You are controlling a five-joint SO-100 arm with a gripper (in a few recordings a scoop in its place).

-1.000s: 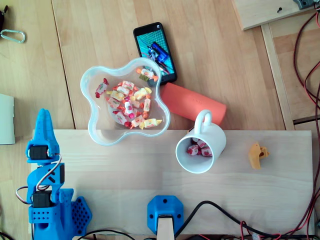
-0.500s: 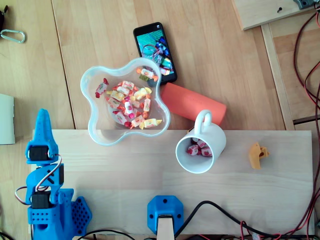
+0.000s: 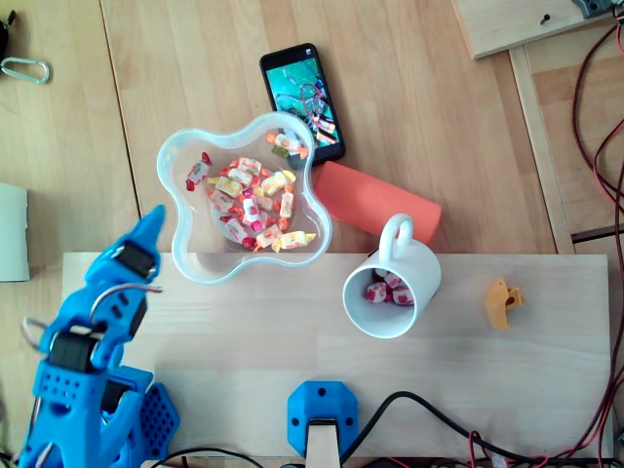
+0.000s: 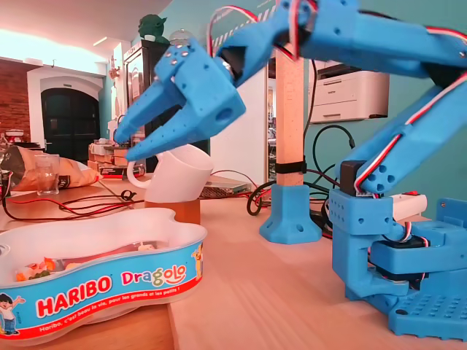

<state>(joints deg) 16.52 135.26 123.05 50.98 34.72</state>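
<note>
Candy bowl (image 3: 183,255) sat left of the white mug (image 3: 425,269) in the overhead view, wrapped sweets (image 3: 255,205) inside. I noted the blue gripper (image 3: 154,214) hovering just beside its left rim, pincer slightly parted in the fixed view (image 4: 125,144), gripping nothing.

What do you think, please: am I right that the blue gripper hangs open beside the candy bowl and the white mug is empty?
Not quite: the white mug is not empty; the overhead view shows a few red-and-white wrapped candies inside it. The rest holds: the blue gripper hangs open beside the candy bowl.
</note>
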